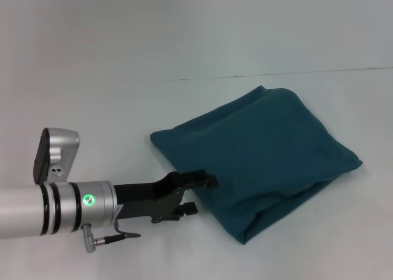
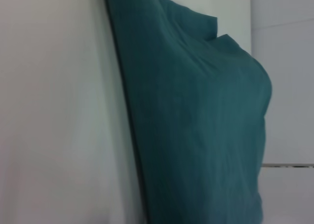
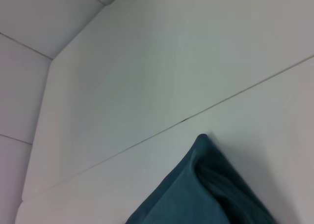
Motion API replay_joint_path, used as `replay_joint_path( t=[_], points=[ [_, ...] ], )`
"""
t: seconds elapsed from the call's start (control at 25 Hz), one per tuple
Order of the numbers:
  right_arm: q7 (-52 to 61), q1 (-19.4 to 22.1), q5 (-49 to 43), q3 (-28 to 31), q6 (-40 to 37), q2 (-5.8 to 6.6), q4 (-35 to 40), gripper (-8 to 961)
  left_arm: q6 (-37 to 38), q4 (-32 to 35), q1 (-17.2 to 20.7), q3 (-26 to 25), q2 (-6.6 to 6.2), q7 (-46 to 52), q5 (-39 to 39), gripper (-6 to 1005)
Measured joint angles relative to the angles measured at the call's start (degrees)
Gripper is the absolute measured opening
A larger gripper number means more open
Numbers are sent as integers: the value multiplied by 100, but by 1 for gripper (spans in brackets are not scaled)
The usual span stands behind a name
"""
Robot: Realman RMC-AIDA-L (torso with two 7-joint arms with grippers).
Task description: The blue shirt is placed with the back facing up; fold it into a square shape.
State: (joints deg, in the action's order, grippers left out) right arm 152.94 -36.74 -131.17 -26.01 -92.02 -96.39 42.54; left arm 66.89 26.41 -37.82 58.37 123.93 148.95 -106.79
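Silver left arm, green-lit ring, seemingly black hand

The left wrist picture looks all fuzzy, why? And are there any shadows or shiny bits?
Left wrist view: the dark teal-blue folded cloth shirt sits very close, so it looks soft and its edges smear. Head view: sharper; the left claw reaches the shirt's near-left edge, with faint shadow under it and a green light glowing on the wrist. Right wrist view: even light on the white table, no glare, dark shadow inside the shirt's fold.
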Motion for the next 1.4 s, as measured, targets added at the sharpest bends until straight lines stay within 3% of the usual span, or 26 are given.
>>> replay_joint_path(
  t=[0.92,1.12,1.32,1.4],
  points=[
    [-158,-17,62,19,0,-43,-10,886,-1403,-895,-1073,292,71,-106,32,900],
    [-178,-27,71,38,-6,-58,-35,886,-1447,-885,-1083,319,64,-101,15,828],
    [-185,-66,74,55,1,-58,-67,886,-1457,-882,-1114,332,62,-128,14,614],
    [-187,-83,75,59,2,-58,-69,886,-1462,-878,-1118,332,62,-144,34,454]
  ],
)
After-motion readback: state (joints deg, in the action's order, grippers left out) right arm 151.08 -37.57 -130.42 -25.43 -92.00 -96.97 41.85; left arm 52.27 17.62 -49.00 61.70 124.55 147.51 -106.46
